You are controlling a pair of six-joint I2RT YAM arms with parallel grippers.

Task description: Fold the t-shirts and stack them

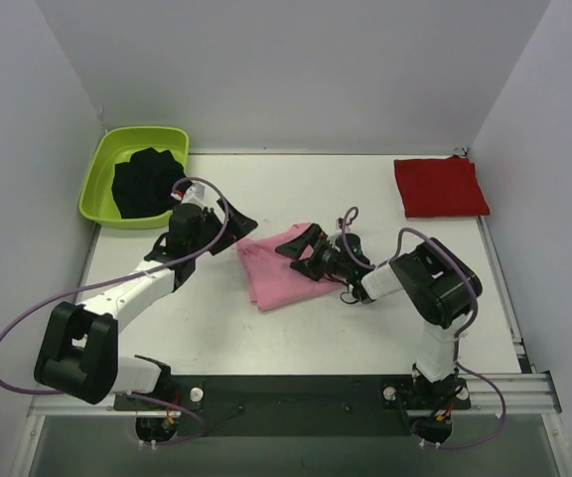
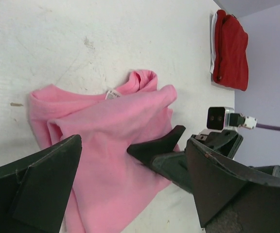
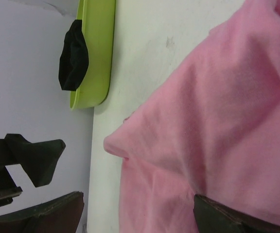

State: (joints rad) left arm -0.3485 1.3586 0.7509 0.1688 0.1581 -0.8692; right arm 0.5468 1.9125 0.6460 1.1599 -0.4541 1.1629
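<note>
Pink t-shirt (image 1: 271,276) lies rumpled; light, limp cloth, likely to sag. Pinch at hem corners. Left gripper (image 1: 205,237) and right gripper (image 1: 301,253) both spread wide, holding nothing.

— How's the robot built?
— Left arm (image 1: 132,288) and right arm (image 1: 380,281): white links, bulky black joints, a purple cable (image 1: 420,236) looping along each.
— And the fingers (image 2: 38,184)?
— Black wedges (edges worn brownish, seen close up)

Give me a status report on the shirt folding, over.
Left gripper open, beside pink shirt. Right gripper open, over it. Pink shirt rumpled mid-table; red shirt folded, far right. Green tub far left, out of the way.
</note>
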